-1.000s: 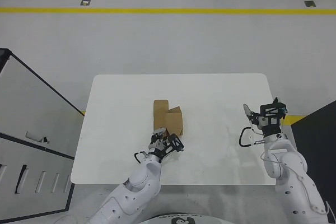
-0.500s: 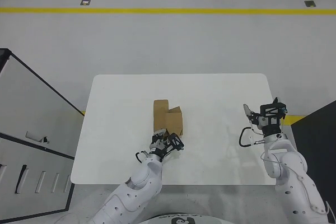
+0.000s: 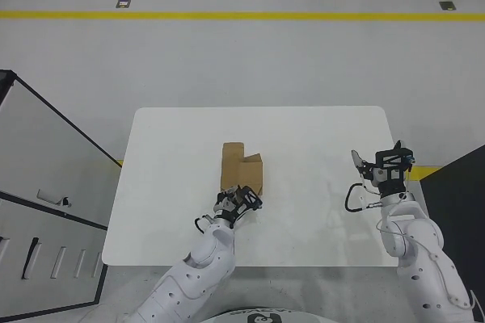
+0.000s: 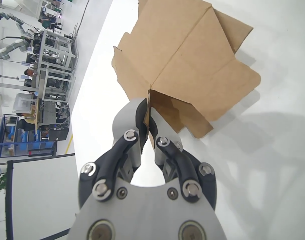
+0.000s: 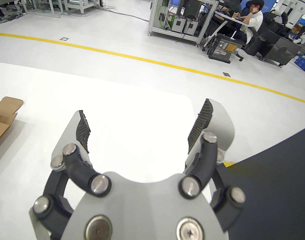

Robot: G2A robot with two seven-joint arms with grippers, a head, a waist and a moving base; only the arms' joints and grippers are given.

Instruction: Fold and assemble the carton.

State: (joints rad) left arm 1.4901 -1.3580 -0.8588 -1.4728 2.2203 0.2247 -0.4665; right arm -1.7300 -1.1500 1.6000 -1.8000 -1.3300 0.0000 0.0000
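Your left gripper (image 4: 147, 117) is pinching the carton (image 4: 190, 58) by a flap. Your right gripper (image 5: 145, 128) is hovering empty, wide open, by the right edge of the table (image 3: 323, 129).

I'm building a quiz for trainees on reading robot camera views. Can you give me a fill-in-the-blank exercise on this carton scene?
1. The left gripper is ____ on an edge of the carton.
2. The right gripper is ____ and holds nothing.
3. The carton lies on a table whose colour is ____.

Missing words: shut; open; white.
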